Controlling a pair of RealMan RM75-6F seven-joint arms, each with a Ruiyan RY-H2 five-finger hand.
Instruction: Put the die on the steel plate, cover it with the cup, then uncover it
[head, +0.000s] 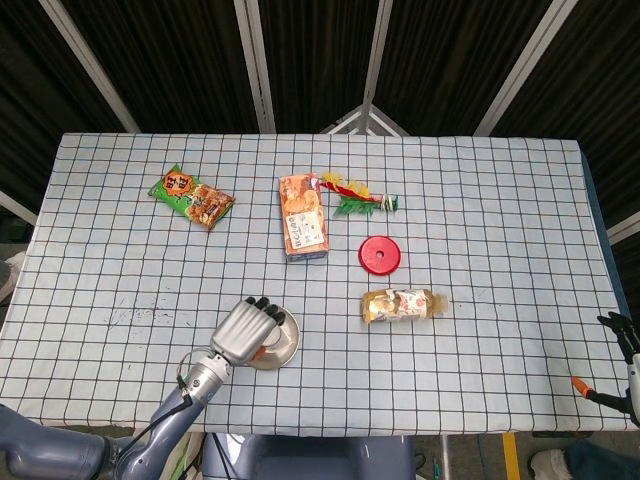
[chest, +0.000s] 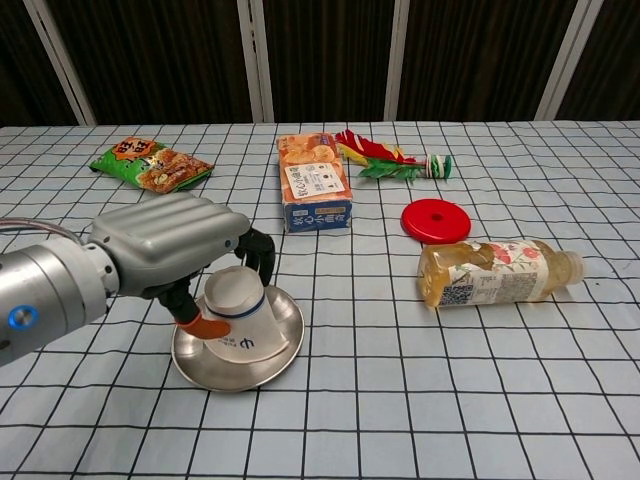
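Observation:
A white paper cup (chest: 238, 315) stands upside down on the round steel plate (chest: 285, 350) near the table's front left. My left hand (chest: 165, 245) reaches over it from the left. Its fingers curl around the far side of the cup and its orange-tipped thumb presses the near left side, so it grips the cup. From the head view the left hand (head: 243, 328) covers most of the cup, and only the steel plate's (head: 290, 338) right rim shows. The die is hidden. My right hand (head: 622, 358) hangs past the table's right front corner, fingers apart and holding nothing.
A green snack packet (chest: 150, 163) lies at the back left. An orange box (chest: 315, 183) and a feathered toy (chest: 385, 157) sit behind the plate. To the right are a red lid (chest: 436, 221) and a bottle (chest: 495, 272) lying on its side.

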